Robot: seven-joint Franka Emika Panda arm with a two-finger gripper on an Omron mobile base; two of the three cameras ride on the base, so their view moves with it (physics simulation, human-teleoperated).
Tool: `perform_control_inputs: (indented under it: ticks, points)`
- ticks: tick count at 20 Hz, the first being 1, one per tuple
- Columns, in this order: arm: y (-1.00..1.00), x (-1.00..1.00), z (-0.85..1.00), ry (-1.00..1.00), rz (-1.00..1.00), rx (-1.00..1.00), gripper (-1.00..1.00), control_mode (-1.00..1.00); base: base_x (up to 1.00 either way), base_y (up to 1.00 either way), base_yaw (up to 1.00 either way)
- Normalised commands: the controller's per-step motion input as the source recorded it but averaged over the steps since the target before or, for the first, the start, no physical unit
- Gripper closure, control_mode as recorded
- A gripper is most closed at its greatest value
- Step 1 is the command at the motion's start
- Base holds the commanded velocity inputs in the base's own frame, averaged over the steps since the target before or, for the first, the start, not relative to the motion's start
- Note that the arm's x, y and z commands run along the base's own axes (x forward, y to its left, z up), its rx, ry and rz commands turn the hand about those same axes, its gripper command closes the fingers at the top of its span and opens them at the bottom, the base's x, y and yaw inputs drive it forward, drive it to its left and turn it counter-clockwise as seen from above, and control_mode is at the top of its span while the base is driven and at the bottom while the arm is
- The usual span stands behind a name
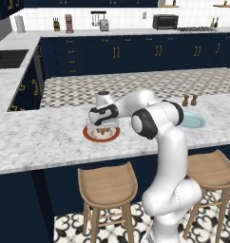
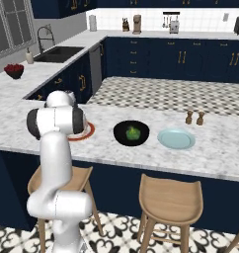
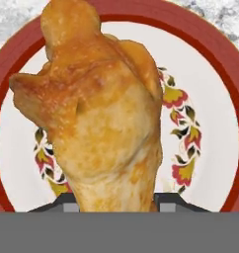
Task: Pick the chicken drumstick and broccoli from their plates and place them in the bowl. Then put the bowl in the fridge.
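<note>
The golden-brown chicken drumstick (image 3: 101, 113) lies on the white plate with the red rim (image 3: 210, 123), seen close up in the hand view. My gripper (image 3: 116, 202) is down over it, a dark fingertip pressed against each side of its lower end. In the left base view the gripper (image 1: 102, 126) hangs right over the red-rimmed plate (image 1: 90, 136). The black bowl (image 2: 122, 139) stands right of that plate (image 2: 88, 131), and the green broccoli (image 2: 133, 132) lies inside it. The pale blue-green plate (image 2: 176, 139) sits further right. The fridge is out of view.
Two small brown shakers (image 2: 194, 117) stand behind the blue-green plate. Wooden stools (image 1: 107, 187) sit under the counter's front edge. A sink (image 2: 57, 53) and a dark bowl of red fruit (image 2: 14, 70) are on the far left counter.
</note>
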Motion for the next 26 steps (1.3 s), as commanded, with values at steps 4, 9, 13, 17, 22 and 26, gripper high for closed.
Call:
perform_control_inputs:
  ticks: [4,9,13,17,22,26]
  points:
    - [-0.37,-0.53,0.7,0.0,0.0,0.0,1.0,-1.0,0.0,0.0,0.0]
    - [-0.71,-0.5,0.37,0.0,-0.02,0.0,1.0,-1.0,0.0,0.0,0.0]
    - [-0.88,-0.41,0.42,0.0,-0.03,0.0,1.0,-1.0,0.0,0.0,0.0]
    - [-0.84,-0.04,0.6,0.0,-0.06,0.0,1.0,-1.0,0.0,0.0,0.0]
    - [-0.86,0.0,0.65,0.0,-0.06,0.0,1.0,-1.0,0.0,0.0,0.0]
    - [-0.94,0.17,0.06,0.0,-0.01,0.01,1.0,-1.0,0.0,0.0,0.0]
